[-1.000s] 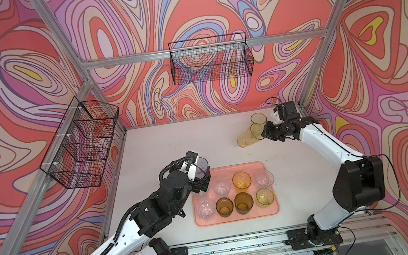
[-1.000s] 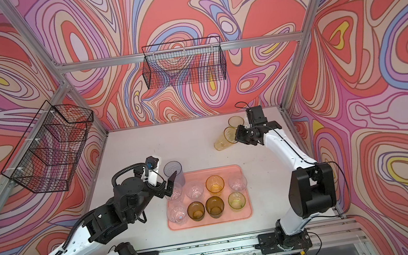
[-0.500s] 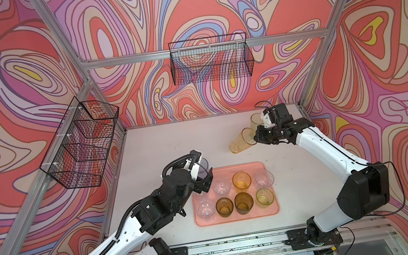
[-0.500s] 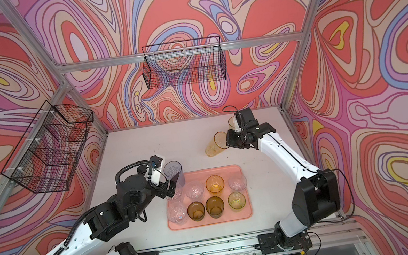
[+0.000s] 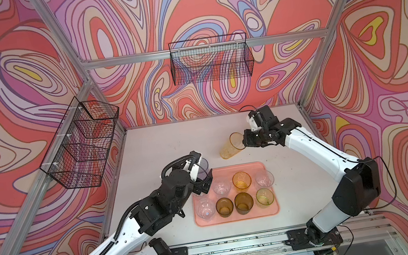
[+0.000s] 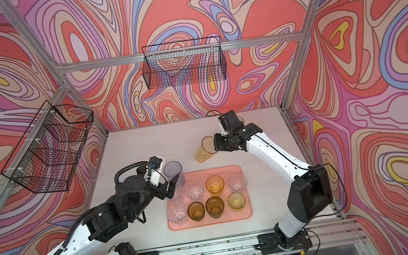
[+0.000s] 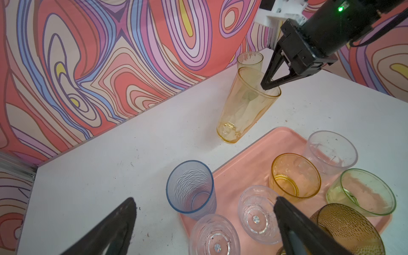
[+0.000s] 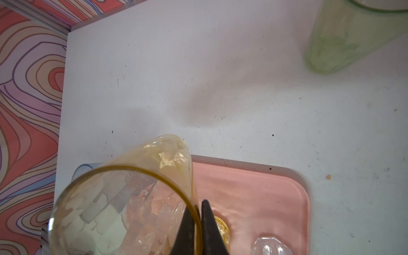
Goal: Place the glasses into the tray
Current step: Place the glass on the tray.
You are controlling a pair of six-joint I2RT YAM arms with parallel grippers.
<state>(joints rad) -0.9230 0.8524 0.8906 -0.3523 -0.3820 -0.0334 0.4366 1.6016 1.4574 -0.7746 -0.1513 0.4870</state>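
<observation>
Right of centre, the right gripper (image 5: 245, 142) pinches the rim of the tilted amber tumbler (image 5: 229, 149). The left gripper (image 5: 203, 180) gapes empty at the tray (image 5: 237, 217).

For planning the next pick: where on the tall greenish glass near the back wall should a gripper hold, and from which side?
Probably the rim of the tall greenish glass, from above: one finger inside, one outside. It stands upright, mouth open, walls widening upward. The right gripper pinches the yellow glass that way.
</observation>
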